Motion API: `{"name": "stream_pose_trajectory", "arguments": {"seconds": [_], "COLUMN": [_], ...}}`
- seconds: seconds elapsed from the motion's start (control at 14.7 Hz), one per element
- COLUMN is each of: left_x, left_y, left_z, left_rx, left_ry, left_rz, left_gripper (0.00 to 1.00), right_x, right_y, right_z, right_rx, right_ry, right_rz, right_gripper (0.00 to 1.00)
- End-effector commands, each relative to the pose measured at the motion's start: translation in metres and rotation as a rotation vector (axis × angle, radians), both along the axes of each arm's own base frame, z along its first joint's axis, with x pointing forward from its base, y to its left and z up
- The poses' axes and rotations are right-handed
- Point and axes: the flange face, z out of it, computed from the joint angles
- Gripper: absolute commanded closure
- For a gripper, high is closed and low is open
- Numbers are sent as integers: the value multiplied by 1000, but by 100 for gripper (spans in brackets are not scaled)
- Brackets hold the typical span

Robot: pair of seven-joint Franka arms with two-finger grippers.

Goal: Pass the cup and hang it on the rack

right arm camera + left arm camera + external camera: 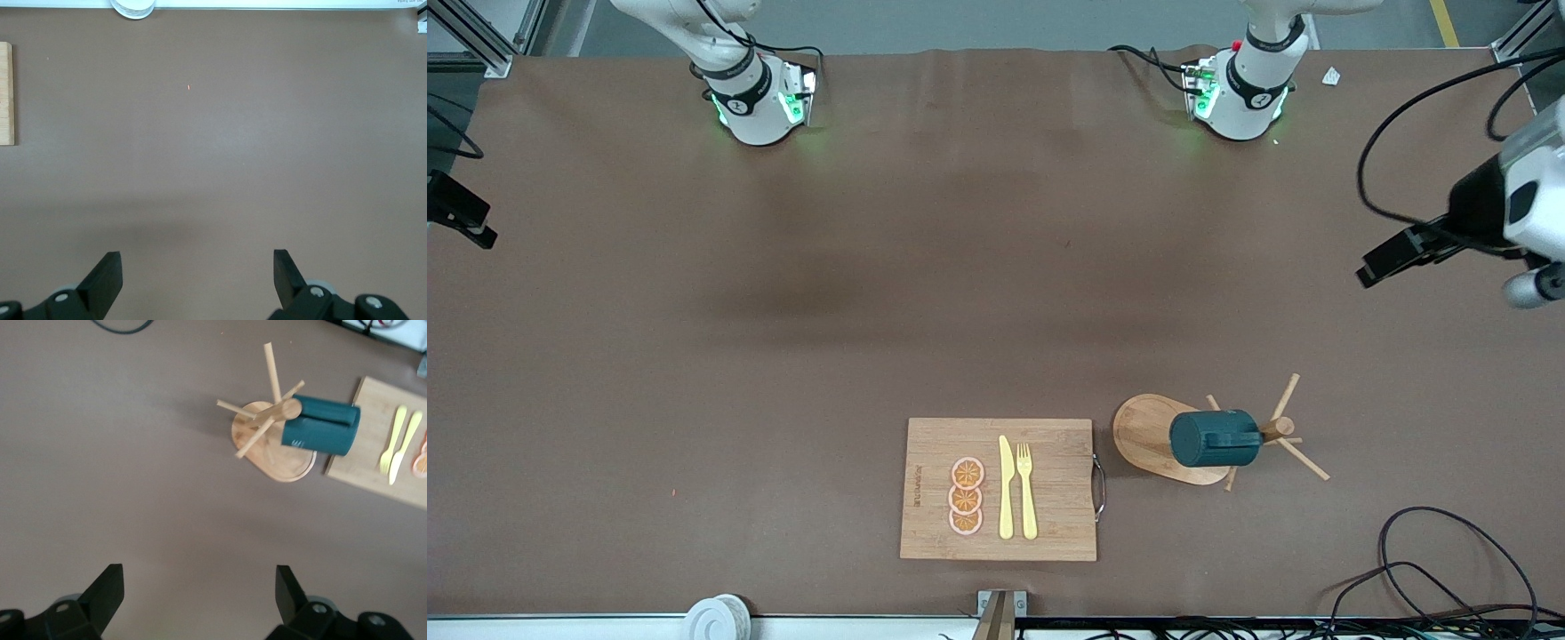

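Cup (1214, 438) is hanging on the rack (1152, 437), its dark teal body lying sideways over the oval base with the handle uppermost, close against the post and the angled pegs, so I am judging the hanging step as done and the task as all but finished. Both things are sitting at the edge of the bench (783, 356) nearest the front camera, toward my left arm's end, just beside the wooden cutting board (1049, 533) carrying the yellow knife (1006, 489), yellow fork (1026, 489) and three orange slices (966, 496). I am holding my left claw (200, 600) up over bare bench at the left arm's end, clear of the rack, its fingers spread wide with nothing between them. My right claw (198, 280) is waiting over bare bench at the right arm's end, also spread apart and empty. What I am weighing next is only whether the cup is seated securely; I cannot tell which peg is carrying the handle, so any further move calls for keeping both arms well away from the pegs.
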Motion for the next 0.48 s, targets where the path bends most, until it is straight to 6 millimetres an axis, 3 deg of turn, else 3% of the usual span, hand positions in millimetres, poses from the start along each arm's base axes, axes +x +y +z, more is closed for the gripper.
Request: {"name": "stream_pose_trajectory", "arguments": {"seconds": [0.0,0.2,0.41], "left_x": [-28,-47,-63], "left_y": [18,20,4], "left_z": [4,5,-1], "left_rx": [24,35,75], "left_ry": [16,34,52], "left_rz": [-156,-182,-196], "left_gripper": [0,0,0], "right_x": [-5,-5,-6], "right_y": [-3,-6,-7], "right_z": [0,-1,0], "right_rx": [-19,-17,-17], "right_ry": [3,4,4], "right_rz": [-8,-14,-17], "right_gripper": [0,0,0]}}
